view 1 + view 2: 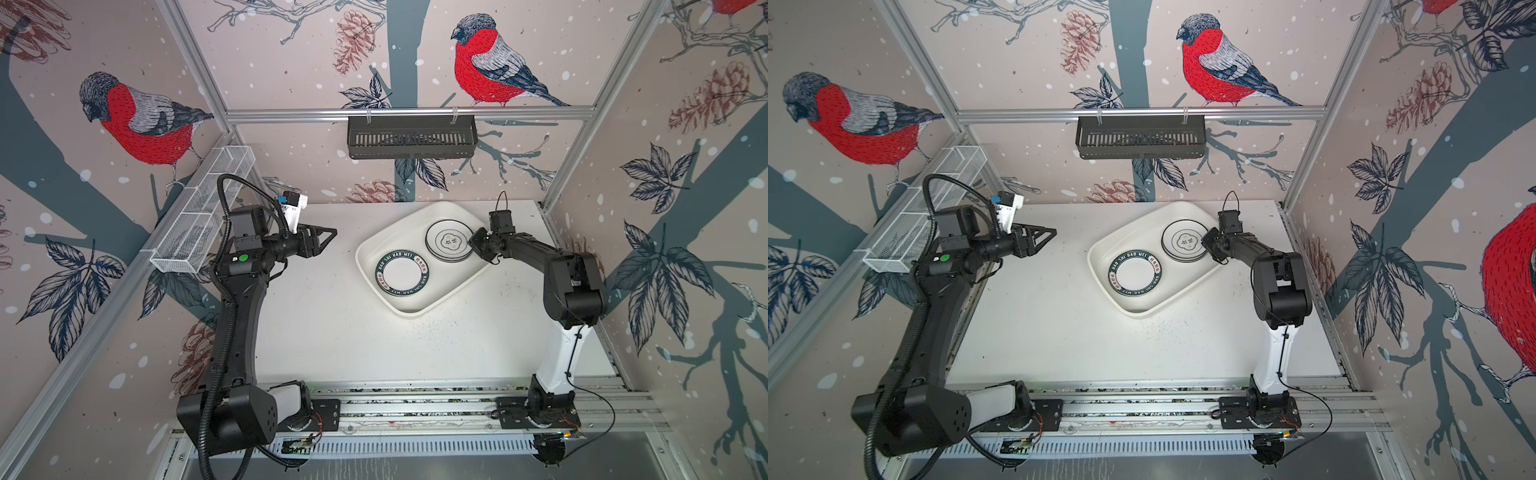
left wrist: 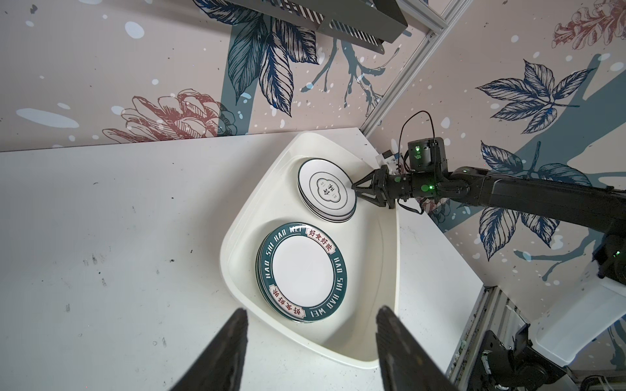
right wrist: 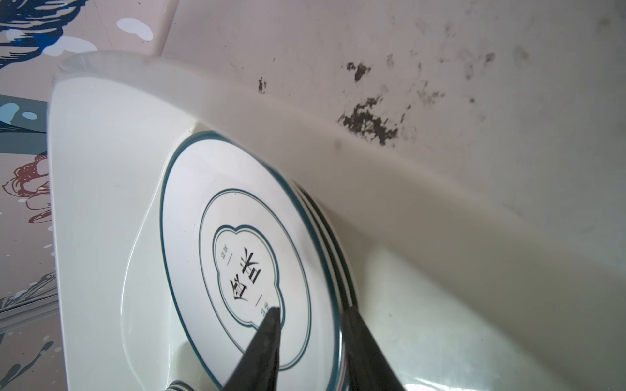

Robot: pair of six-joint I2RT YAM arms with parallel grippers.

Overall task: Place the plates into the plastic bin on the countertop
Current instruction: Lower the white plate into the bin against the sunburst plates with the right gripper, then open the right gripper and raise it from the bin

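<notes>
Nearest me, the flat white speckled bench [image 1: 332,340] lies open across its near half and its left side, scuffed with small dark marks. My left claw [image 1: 328,241] hangs over that left side, well apart from everything, its jaws wide with nothing between them.

Right of centre sits the large shallow white plastic bin [image 1: 440,287], turned on the diagonal so its long axis runs from near-left to far-right. Its far corner comes close to the bench's far edge, and its right corner lies nearer the right edge than its left corner does the left.

In the bin's near-left end lies a stack of round white plates [image 1: 398,276] with dark green lettered rims, flat and face up. In the far-right end a second stack lies flat, its top plate [image 1: 449,242] white with a thin black rim and a central emblem, close to the bin's far wall.

My right claw [image 1: 471,242] reaches in over the bin's right wall. Its jaws stand narrow astride that top plate's right rim, one finger [image 3: 264,338] above the face; whether they grip, I cannot tell. Dark stains mark the bench just outside the wall there.

Beyond, a white wire-mesh rack [image 1: 199,216] hangs on the left wall and a black slotted basket [image 1: 411,137] on the far wall's rail, against bird-patterned paper.
</notes>
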